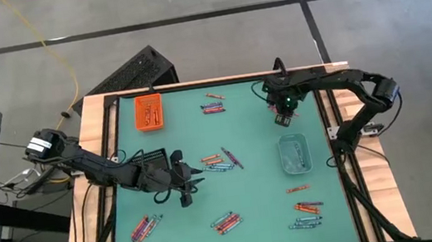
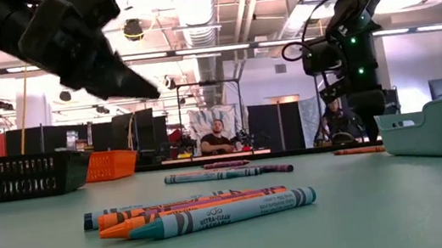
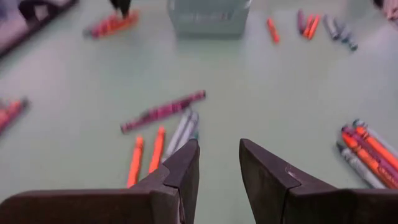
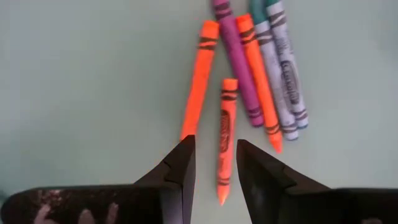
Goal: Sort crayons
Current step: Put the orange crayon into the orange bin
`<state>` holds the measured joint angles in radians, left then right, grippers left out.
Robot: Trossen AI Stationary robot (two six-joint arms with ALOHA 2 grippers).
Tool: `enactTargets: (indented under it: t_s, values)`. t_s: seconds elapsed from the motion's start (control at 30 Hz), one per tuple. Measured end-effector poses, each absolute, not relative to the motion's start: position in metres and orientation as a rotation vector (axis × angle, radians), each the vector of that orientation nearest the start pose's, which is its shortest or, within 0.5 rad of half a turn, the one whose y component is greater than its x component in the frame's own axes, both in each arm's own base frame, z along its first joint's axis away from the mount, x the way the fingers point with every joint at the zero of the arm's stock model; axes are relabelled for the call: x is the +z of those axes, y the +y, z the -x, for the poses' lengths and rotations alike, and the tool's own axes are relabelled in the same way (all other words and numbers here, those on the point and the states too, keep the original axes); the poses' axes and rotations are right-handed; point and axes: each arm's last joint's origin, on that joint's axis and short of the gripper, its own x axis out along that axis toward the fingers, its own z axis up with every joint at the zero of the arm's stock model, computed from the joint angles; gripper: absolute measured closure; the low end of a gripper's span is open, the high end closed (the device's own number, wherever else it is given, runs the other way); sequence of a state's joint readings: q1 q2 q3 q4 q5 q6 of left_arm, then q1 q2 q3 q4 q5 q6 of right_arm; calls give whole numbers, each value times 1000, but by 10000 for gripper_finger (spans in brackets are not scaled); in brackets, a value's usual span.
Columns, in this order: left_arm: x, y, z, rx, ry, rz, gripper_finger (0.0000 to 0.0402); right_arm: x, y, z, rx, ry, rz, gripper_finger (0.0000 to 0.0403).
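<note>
My right gripper (image 4: 214, 165) hangs with fingers apart and empty over the table's far right part, directly above an orange crayon (image 4: 224, 134) whose long axis runs through the gap between my fingers. Five more crayons (image 4: 261, 68) fan just beyond it. The teal tray (image 1: 294, 152) lies nearer, my left gripper (image 1: 184, 184), also apart, mid-table.

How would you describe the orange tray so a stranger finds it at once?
Seen from above, take the green table and go to its top left corner. The orange tray lies there by the wooden frame. It alone is bright orange; the black tray and the pale teal tray are not.
</note>
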<state>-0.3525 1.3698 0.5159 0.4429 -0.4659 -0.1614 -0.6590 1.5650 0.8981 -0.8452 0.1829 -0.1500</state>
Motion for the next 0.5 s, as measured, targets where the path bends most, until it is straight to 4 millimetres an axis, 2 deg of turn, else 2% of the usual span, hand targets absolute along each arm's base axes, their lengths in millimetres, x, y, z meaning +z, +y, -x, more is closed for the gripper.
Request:
enactTargets:
  t_s: [0.17,0.33,0.4,0.5]
  values:
    - [207,-76,-240,106,250,-211,299,174,-151,-208,-583,1522,-278,275]
    - [242,-64,-220,75,129,-317,299,173,-145,-213,-537,1506,-318,276]
    - [243,-56,-210,65,111,-337,299,172,-146,-212,-538,1504,-339,276]
    - [232,-40,-192,105,101,-325,299,172,-150,-210,-557,1497,-340,276]
